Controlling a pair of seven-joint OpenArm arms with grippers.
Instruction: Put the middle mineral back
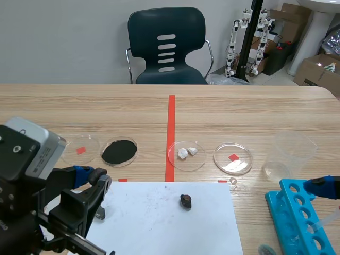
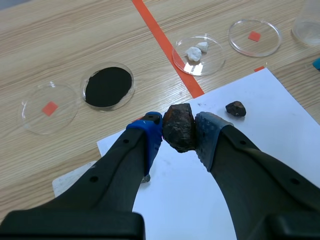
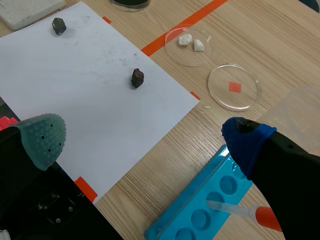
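Observation:
My left gripper (image 2: 178, 135) is shut on a dark brown mineral (image 2: 179, 120), held above the far left corner of a white paper sheet (image 1: 159, 223). In the scene view this gripper (image 1: 100, 183) partly hides the stone. A smaller dark mineral (image 1: 185, 201) (image 2: 235, 108) lies near the sheet's middle, and another mineral (image 3: 59, 25) (image 1: 100, 212) rests by its left edge. My right gripper (image 3: 145, 137) is open and holds nothing, above the sheet's right edge and a blue tube rack (image 3: 200, 210).
Beyond the paper stands a row of petri dishes: one with a red mark (image 1: 81, 149), one with black powder (image 1: 119, 152), one with white pieces (image 1: 186, 154), and another with a red mark (image 1: 232, 158). A clear beaker (image 1: 289, 154) stands right. A dropper (image 3: 245, 212) lies in the rack.

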